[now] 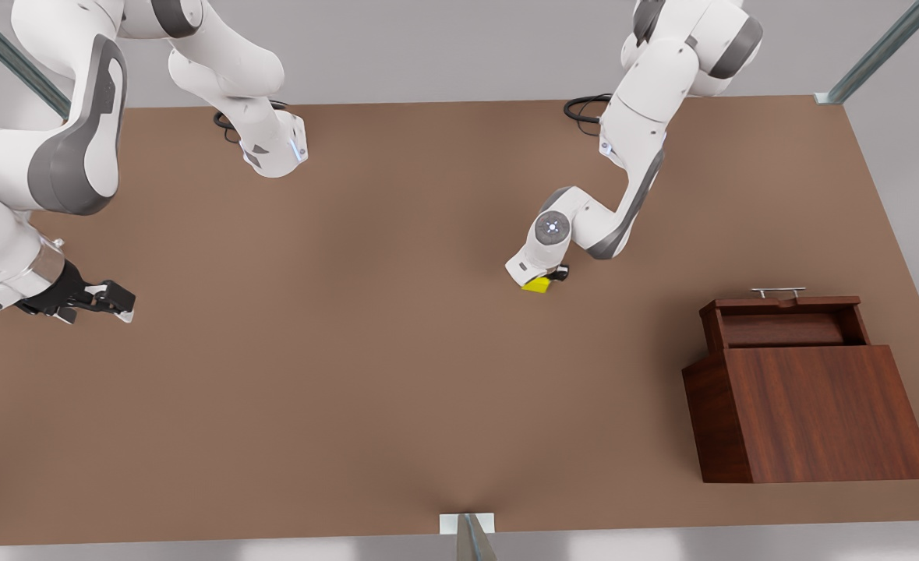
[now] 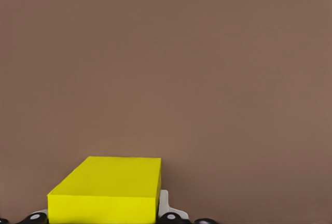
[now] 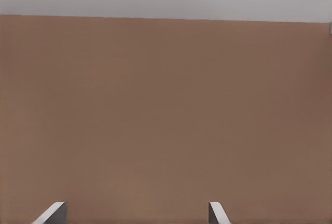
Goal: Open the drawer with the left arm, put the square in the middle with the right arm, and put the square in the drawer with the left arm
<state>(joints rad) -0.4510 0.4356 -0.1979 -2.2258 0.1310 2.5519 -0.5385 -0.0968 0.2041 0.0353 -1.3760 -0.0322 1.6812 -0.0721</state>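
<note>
Mid-table (image 1: 397,327), square (image 1: 535,286) between left gripper (image 1: 546,278) fingers

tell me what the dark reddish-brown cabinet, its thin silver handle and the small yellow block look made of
Dark reddish-brown cabinet: looks like stained wood, streaky grain, satin finish. Thin silver bar handle: probably metal, pale shiny highlight. Small yellow block: uniform, matte, grainless; maybe plastic or painted, unclear.

The counter (image 1: 397,374) carries a cabinet (image 1: 810,405) at the front view's right, its drawer (image 1: 786,321) slid out toward the far edge. The square (image 1: 536,285) sits near the counter's middle, under the left tool (image 1: 546,279). The right tool (image 1: 108,300) hangs over the counter's edge at the front view's left, well apart.
</note>
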